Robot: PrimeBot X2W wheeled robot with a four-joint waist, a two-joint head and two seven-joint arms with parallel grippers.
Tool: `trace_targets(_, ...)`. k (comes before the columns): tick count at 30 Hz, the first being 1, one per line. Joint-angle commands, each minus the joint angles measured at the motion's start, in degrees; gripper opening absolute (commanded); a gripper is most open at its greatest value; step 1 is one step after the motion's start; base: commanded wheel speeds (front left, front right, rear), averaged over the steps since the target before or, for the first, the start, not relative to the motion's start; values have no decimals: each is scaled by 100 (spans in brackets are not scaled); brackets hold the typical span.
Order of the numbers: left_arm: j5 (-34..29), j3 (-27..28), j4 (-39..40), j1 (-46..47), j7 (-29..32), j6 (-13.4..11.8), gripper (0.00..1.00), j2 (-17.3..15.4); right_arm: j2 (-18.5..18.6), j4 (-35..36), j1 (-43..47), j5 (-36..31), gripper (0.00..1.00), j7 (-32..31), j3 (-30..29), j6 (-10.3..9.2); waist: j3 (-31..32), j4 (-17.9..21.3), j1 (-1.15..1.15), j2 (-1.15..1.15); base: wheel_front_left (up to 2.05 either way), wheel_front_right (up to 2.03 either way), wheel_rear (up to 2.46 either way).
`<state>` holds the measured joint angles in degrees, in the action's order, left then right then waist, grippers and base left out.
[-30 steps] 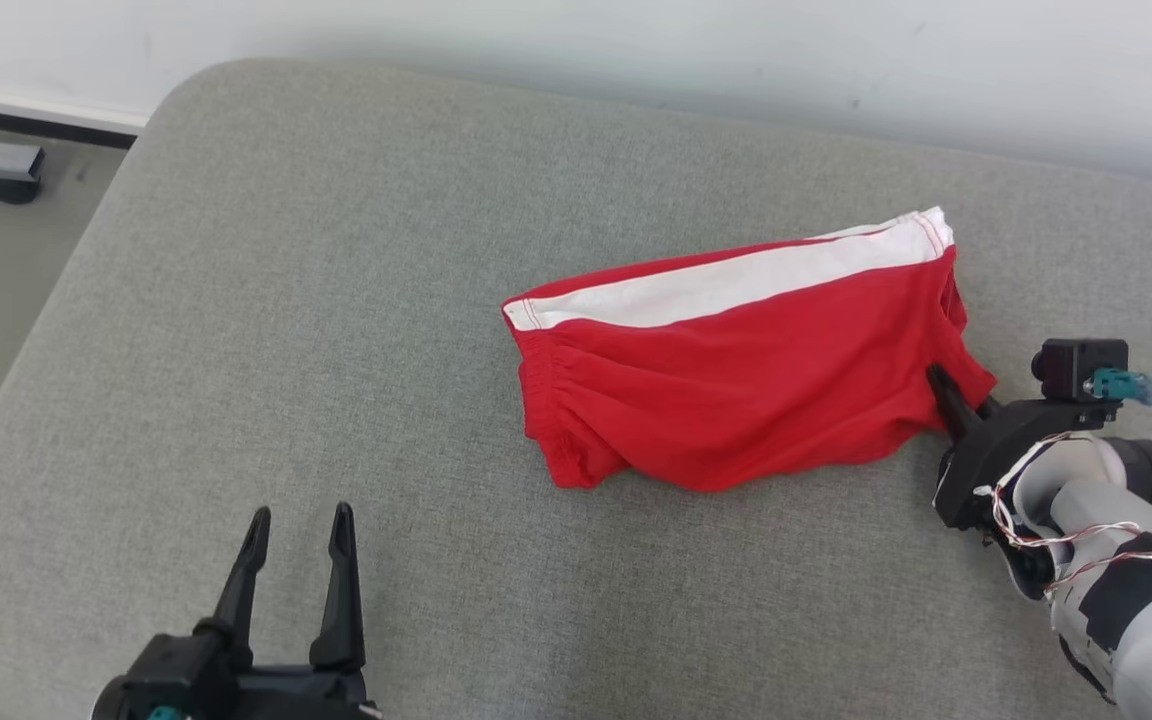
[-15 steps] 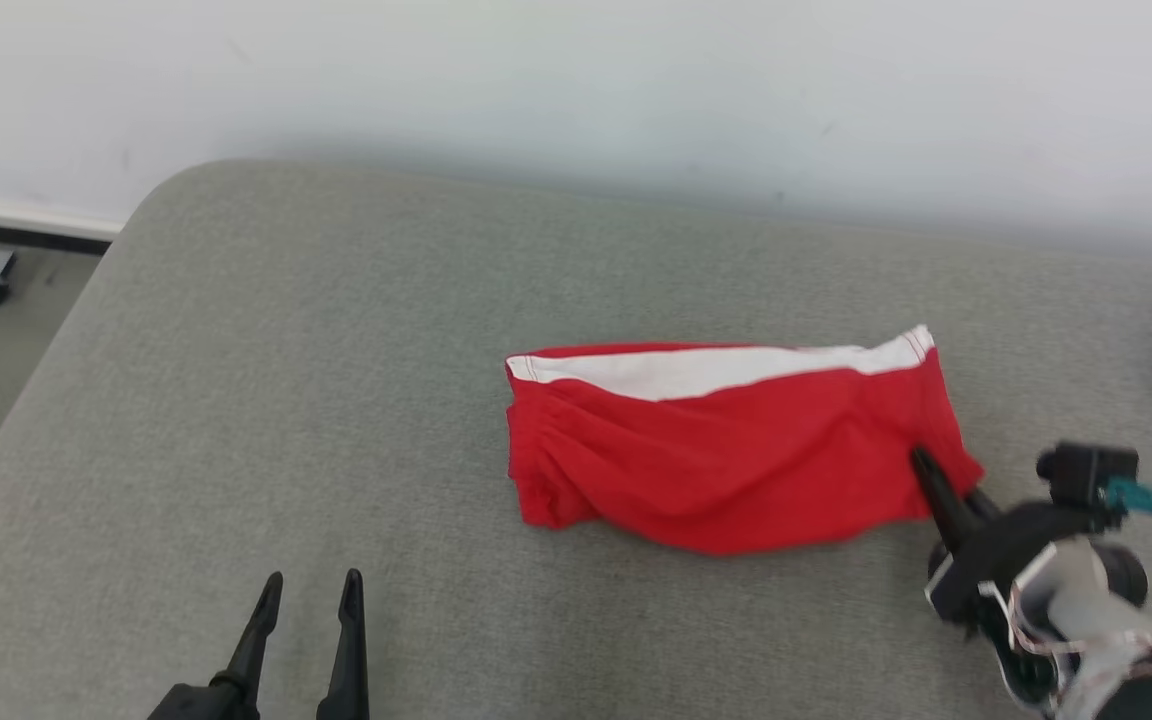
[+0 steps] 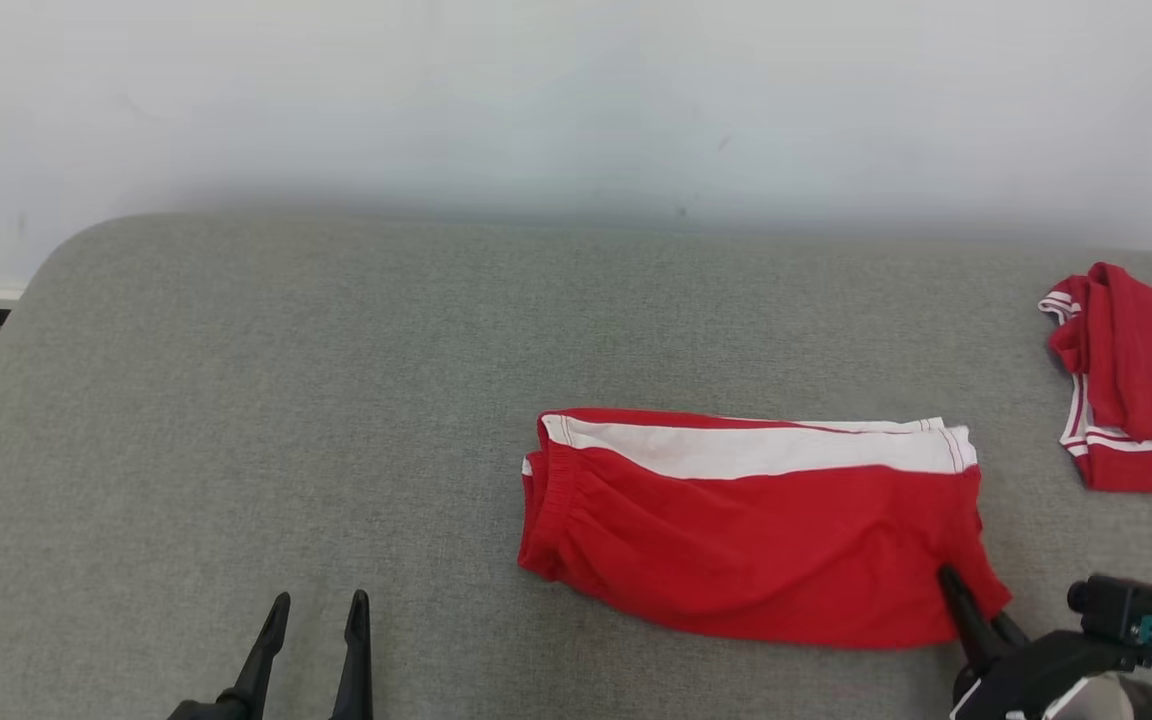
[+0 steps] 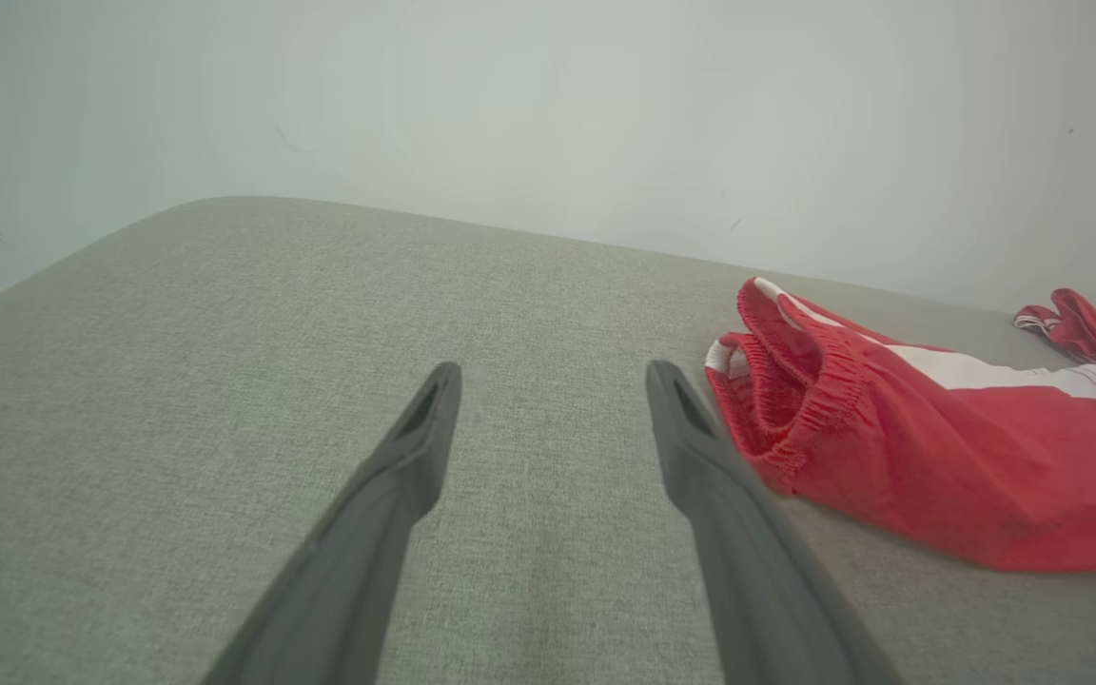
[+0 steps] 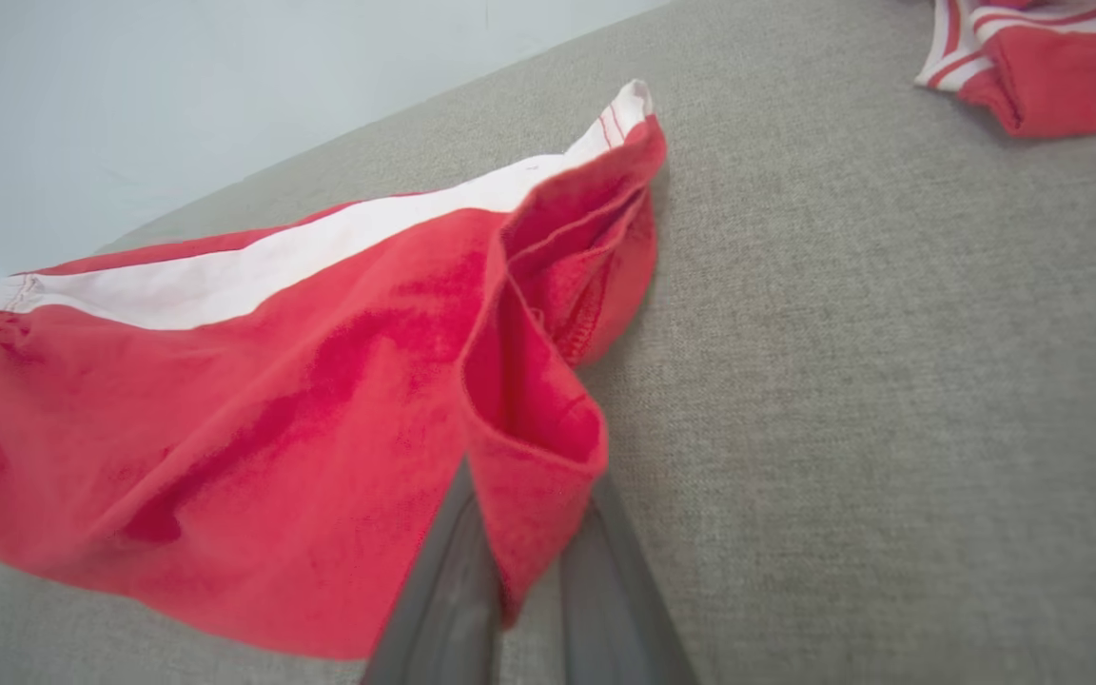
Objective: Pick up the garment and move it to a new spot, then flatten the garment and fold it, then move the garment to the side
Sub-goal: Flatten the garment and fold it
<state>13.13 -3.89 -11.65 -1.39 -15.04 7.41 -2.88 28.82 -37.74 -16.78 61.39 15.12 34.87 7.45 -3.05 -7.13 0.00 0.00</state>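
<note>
My right claw (image 3: 948, 578) is pinched on the near right corner of the red garment (image 3: 746, 530), which lies folded right of centre on the grey surface (image 3: 286, 400). My left claw (image 3: 319, 607) hangs wide, holding nothing, at near left. Another red piece (image 3: 1136, 390) lies far right.

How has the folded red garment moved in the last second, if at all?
Yes. Held by the right gripper, the folded red garment slid right: its gap to the other red garment narrowed.
</note>
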Motion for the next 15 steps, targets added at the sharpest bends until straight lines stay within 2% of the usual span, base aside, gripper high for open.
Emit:
trace_targets(1,7,5,-17,-25,-7,4,100,1,-59,-18,130,-50,0,7,-43,5,30,38,0,0,0,0,0)
trace_targets(4,36,29,-14,-48,-7,6,100,1,-136,-39,192,-268,0,8,-173,5,65,66,0,0,0,0,0)
trace_targets(5,39,38,-22,-62,-7,7,100,1,-142,-30,194,-404,48,9,-288,5,80,69,0,0,0,0,0)
trace_targets(6,36,45,-27,-73,-7,7,100,1,-193,-12,247,-511,90,9,-444,5,104,63,0,0,0,0,0)
trace_targets(7,28,58,-25,-91,-7,8,100,1,-268,27,325,-638,100,7,-643,5,125,63,0,0,0,0,0)
trace_targets(15,35,146,15,-236,-7,9,100,2,-772,582,965,-2064,100,7,-2151,5,290,108,0,0,0,0,0)
